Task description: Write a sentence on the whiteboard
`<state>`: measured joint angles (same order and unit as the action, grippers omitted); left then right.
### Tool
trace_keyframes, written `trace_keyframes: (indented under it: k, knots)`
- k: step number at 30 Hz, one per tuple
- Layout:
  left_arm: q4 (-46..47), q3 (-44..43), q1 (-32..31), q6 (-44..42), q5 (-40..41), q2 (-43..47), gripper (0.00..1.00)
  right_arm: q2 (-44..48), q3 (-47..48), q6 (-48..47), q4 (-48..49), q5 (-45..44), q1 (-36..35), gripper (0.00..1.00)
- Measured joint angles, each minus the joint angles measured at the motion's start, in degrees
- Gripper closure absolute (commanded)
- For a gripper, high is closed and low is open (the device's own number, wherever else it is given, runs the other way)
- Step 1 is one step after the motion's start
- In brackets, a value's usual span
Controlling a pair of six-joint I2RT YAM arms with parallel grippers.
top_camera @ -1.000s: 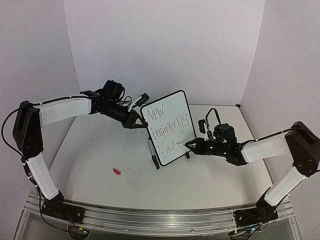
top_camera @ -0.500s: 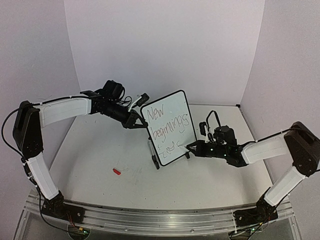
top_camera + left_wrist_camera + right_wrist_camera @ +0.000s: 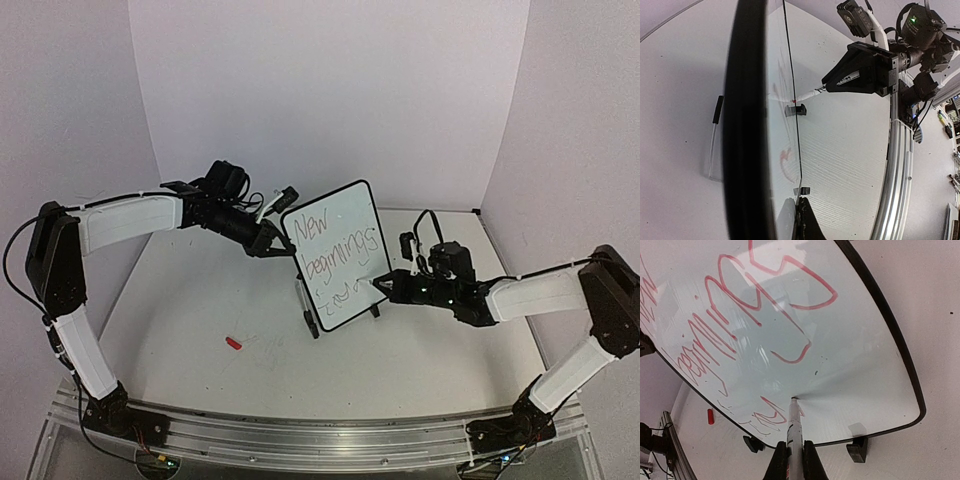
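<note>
The whiteboard (image 3: 352,210) stands tilted on its two black feet at mid table. My left gripper (image 3: 273,240) is shut on its upper left edge; in the left wrist view the frame (image 3: 747,125) runs edge-on past one black finger (image 3: 809,225). The sentence (image 3: 338,252) reads "New beginnings" with a shorter third line below; its strokes look red up close (image 3: 790,361). My right gripper (image 3: 388,288) (image 3: 794,462) is shut on a white marker (image 3: 795,432), whose tip touches the board at the end of the third line. From the left wrist view that marker (image 3: 810,94) meets the board face.
A small red cap (image 3: 233,343) (image 3: 710,416) lies on the table left of the board. A thin clear stick with a black end (image 3: 304,298) (image 3: 715,140) lies by the board's left foot. White walls close in behind and at both sides.
The right gripper has carried the marker tip a little right and up along the third line, adding strokes. The left arm and the board have stayed put.
</note>
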<state>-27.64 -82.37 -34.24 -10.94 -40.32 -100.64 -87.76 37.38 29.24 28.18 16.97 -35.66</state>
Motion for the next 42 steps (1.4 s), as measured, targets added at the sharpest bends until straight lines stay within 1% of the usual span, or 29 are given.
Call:
trace_keyframes:
  k: [11, 21, 42]
  knots:
    - [-0.02, 0.00, -0.07, 0.00, 0.00, 0.00, 1.00, 0.05, -0.13, -0.05, 0.18, -0.14, 0.00, 1.00]
    - [-0.02, 0.00, -0.11, -0.02, 0.00, 0.00, 1.00, -0.05, -3.71, 0.78, 0.12, -1.83, 0.02, 1.00]
    - [-0.02, 0.00, -0.11, -0.02, 0.00, 0.00, 1.00, 3.07, -3.23, 0.48, -0.04, -2.59, 0.11, 1.00]
